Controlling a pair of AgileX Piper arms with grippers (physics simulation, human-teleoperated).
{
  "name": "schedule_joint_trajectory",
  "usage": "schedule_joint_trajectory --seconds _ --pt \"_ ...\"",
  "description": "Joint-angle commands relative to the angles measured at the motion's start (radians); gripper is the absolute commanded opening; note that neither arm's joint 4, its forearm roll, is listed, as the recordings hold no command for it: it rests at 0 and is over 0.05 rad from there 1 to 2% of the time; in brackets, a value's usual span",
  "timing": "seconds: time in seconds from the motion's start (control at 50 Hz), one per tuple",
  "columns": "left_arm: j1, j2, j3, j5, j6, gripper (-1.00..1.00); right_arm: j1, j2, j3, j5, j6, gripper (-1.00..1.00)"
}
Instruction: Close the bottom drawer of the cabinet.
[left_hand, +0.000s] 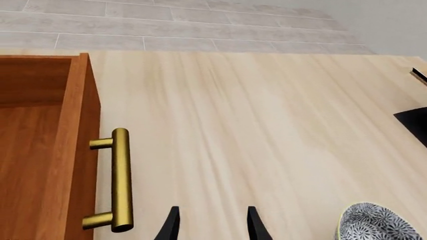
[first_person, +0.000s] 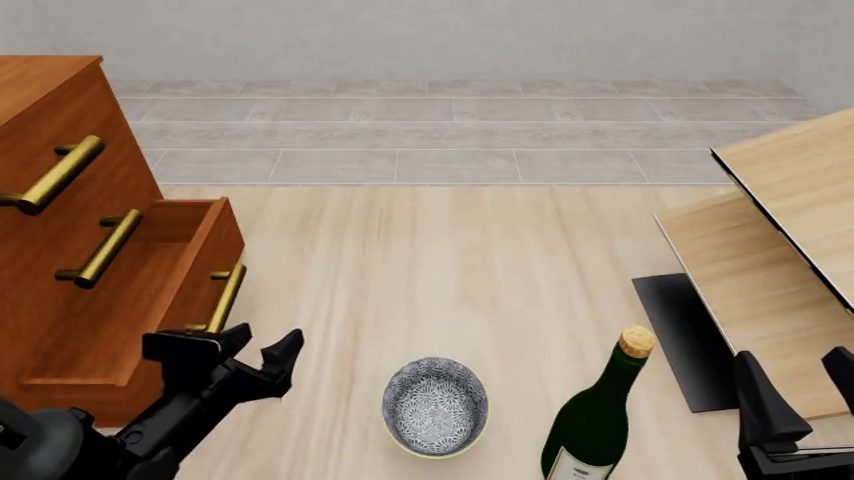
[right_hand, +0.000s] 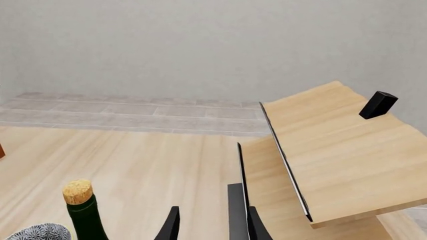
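Closing the bottom drawer (first_person: 127, 300) falls to my left hand (first_person: 254, 362), which sits just in front of the drawer face near the lower end of its brass handle (first_person: 224, 298), fingers apart and holding nothing. The drawer stands pulled well out of the cabinet (first_person: 47, 120), at the left of the worktop (first_person: 441, 260); the two drawers above look shut.

To do this well, I judge a flat push on the wooden front beside the handle is best, directed straight along the drawer's travel (an off-centre shove may skew it). In the left wrist view the handle (left_hand: 121, 180) lies to one side of the fingertips (left_hand: 171, 225), not between them, so no grip is needed.

Clearances: a patterned bowl (first_person: 435, 406) sits near the left hand, and a corked green bottle (first_person: 597, 415) stands beyond it; both lie away from the push line. My right hand (first_person: 801, 385) is open and empty, parked beside the pale wooden furniture (first_person: 787, 220), well apart.
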Motion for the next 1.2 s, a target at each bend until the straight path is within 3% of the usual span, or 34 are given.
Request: schedule_joint_trajectory --seconds 0.02,0.3,0.56,1.2 --pt "0.087 0.101 -0.057 -0.011 0.023 1.0 0.0 0.0 0.0 0.001 0.002 1.0" --pt "0.159 0.158 -0.085 -0.009 0.048 1.0 0.003 0.008 0.0 -0.007 0.003 1.0" --pt "0.251 0.178 -0.103 0.001 0.114 1.0 0.005 0.013 0.0 -0.012 0.003 1.0" --pt "0.395 0.157 -0.113 -0.004 0.202 1.0 0.009 0.006 0.0 -0.007 -0.002 1.0"
